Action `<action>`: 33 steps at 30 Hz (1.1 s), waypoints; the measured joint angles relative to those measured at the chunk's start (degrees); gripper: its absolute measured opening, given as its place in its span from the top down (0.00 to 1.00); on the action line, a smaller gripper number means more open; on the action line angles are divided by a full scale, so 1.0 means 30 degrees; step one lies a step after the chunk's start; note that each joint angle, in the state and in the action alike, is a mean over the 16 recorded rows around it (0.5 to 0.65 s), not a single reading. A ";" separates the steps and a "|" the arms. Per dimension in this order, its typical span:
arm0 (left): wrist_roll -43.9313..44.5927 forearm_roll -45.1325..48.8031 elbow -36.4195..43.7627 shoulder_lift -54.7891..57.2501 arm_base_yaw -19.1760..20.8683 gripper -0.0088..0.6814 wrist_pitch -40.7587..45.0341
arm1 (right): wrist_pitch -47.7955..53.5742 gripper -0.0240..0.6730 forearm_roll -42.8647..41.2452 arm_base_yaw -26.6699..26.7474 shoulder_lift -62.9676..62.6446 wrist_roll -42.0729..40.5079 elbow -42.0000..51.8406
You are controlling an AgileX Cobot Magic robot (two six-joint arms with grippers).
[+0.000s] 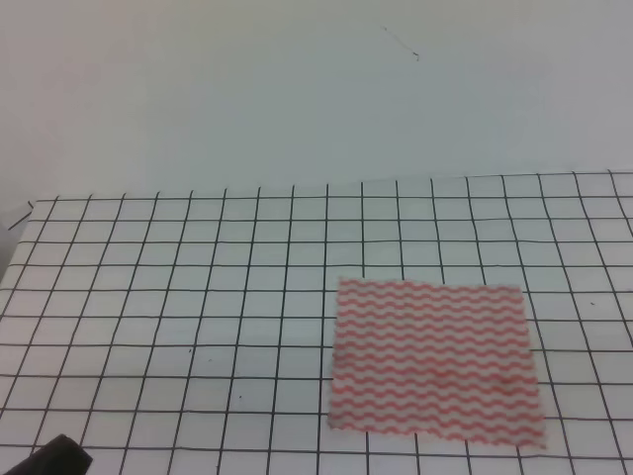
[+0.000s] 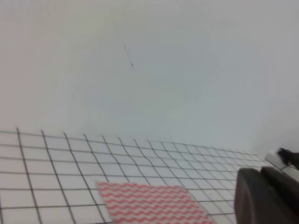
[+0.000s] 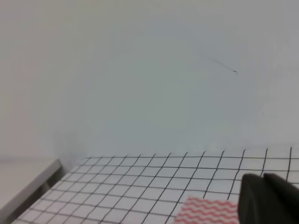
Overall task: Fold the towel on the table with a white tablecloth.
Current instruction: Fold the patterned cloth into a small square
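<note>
Towel point(image 1: 435, 361): flat, unfolded, right of centre on the white tablecloth point(image 1: 198, 297), near front edge; lower edge slightly ragged.
Table point(image 3: 32, 182): edge visible at left of right wrist view.
Left gripper point(image 2: 266, 196): only a dark body corner visible; opening cannot be told; nothing seen held.
Right gripper point(image 3: 268, 198): same, opening cannot be told.
Risk, pinch: thin cloth lying flush, so fingers may catch tablecloth too.
Risk, fold: uneven lift would likely skew edges.
Risk, reach: towel off-centre; left arm must cross.

Pink-striped towel point(image 1: 435, 361) lies flat, unfolded, on the black-gridded white tablecloth point(image 1: 198, 287), right of centre
</note>
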 joint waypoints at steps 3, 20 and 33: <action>0.0816 0.0187 -0.0448 0.0218 -0.0020 0.99 -0.0071 | 0.0948 0.97 -0.0846 0.0000 0.1066 -0.0408 -0.0869; -0.0158 0.3553 -0.1755 0.4078 -0.0619 0.99 -0.0129 | 0.3875 0.97 -0.3633 0.0576 1.2002 -0.2200 -0.4248; 0.1173 0.4325 -0.5088 1.2464 -0.0853 0.99 0.2503 | 0.4818 0.86 -0.2744 0.0880 1.9153 -0.4834 -0.5364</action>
